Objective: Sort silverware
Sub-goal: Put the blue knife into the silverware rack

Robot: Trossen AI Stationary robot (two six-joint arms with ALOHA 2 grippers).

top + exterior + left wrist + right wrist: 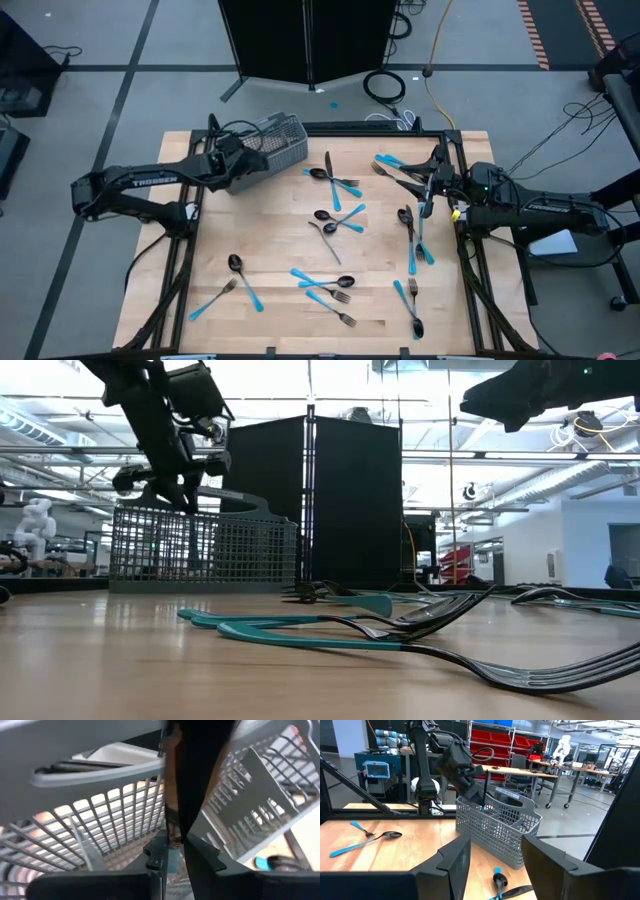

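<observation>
The grey wire-mesh basket (278, 140) stands at the table's far left. My left gripper (243, 153) hangs over it, fingers pointing down, shut on one piece of silverware (483, 802) that reaches down into the basket (500, 827). Which kind of piece it is I cannot tell. My right gripper (422, 186) waits open above the table's right side, over a few pieces (415, 235). The other blue-handled forks, spoons and knives lie flat and scattered: near the middle (338, 220), at the near edge (322, 285) and near left (235, 280). My left gripper (175, 845) pinches one piece of silverware between its two fingers. A bit of light-blue handle (172, 862) shows between them, and the dark part (200, 780) runs on past the fingertips. The fingers come from above, pointing down. The piece is clear of the table, inside the basket's walls (110, 815).
A spoon (497, 880) lies just ahead of my right gripper (492, 855), and a fork and spoon (370, 837) lie farther left. A black frame edges the table (260, 340). Bare wood shows left of the middle. Cables and a dark stand sit beyond the far edge.
</observation>
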